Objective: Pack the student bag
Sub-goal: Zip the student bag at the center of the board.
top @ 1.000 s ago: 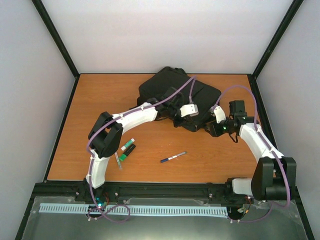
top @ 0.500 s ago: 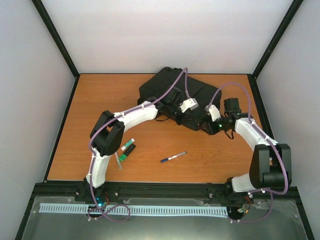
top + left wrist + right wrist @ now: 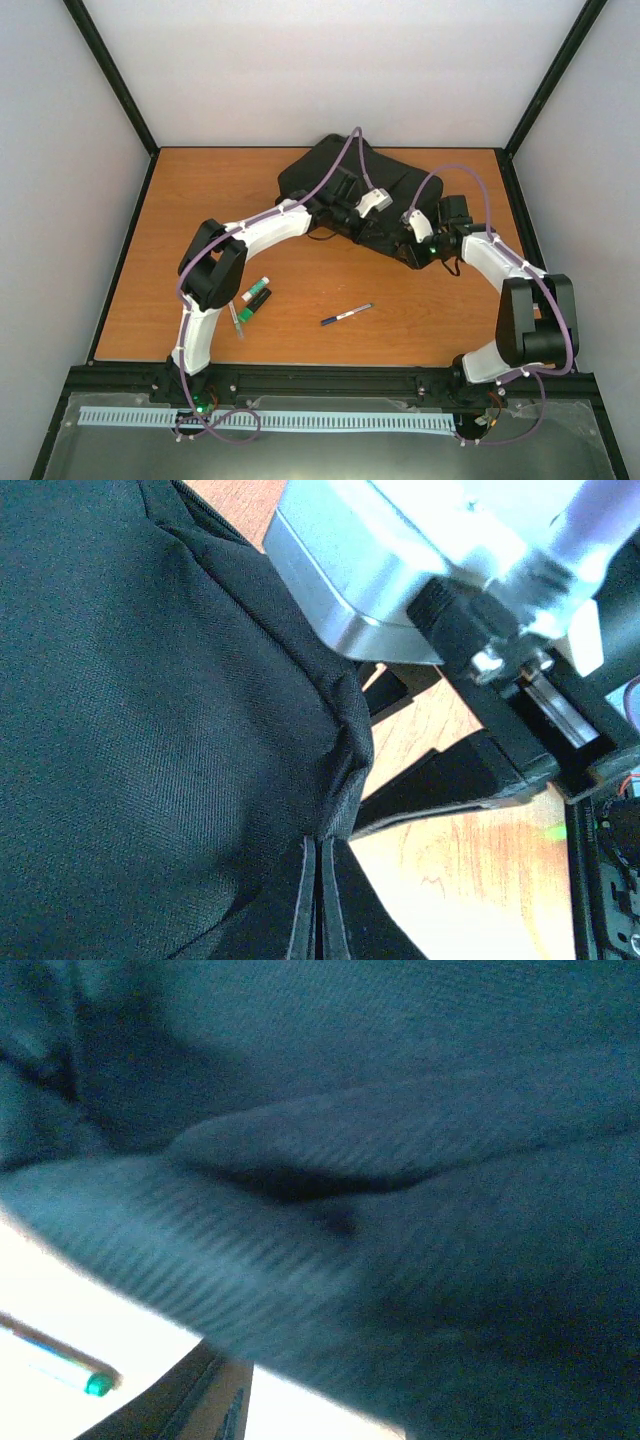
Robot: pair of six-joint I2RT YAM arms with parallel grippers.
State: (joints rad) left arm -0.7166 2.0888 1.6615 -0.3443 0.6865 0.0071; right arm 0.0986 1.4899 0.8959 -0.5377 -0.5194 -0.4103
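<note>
Looking down at the student bag, lying flat toward 12 o'clock on the table, a little to the 1 o'clock side, black and slumping, well apart from the arm bases at 6 o'clock. Reaching onto it with the left arm from 8 o'clock and with the right arm from 4 o'clock, bringing both wrists near each other over the bag's 5 o'clock edge.

Pinching with the left fingers: pressing together with hardly a gap in the left wrist view, gathering the bag's black fabric into a pucker right at the tips, so apparently gripping a fold of it. Filling the 9 o'clock half of that view with dark weave, and showing at 1 o'clock the pale grey housing on the other arm's wrist, hanging just beside the bag's edge.

Not being able to tell how the right fingers are standing: sitting low against the bag's near edge in the top view, too small and dark to read there, and hiding partly in the right wrist view behind blurred bag cloth crowding the lens.

Also showing, on the bare wood, a blue-and-white pen at 6 o'clock of the bag, well apart from it, and two markers with green on them, lying side by side toward 7 o'clock of the table, near the left arm's elbow.
</note>
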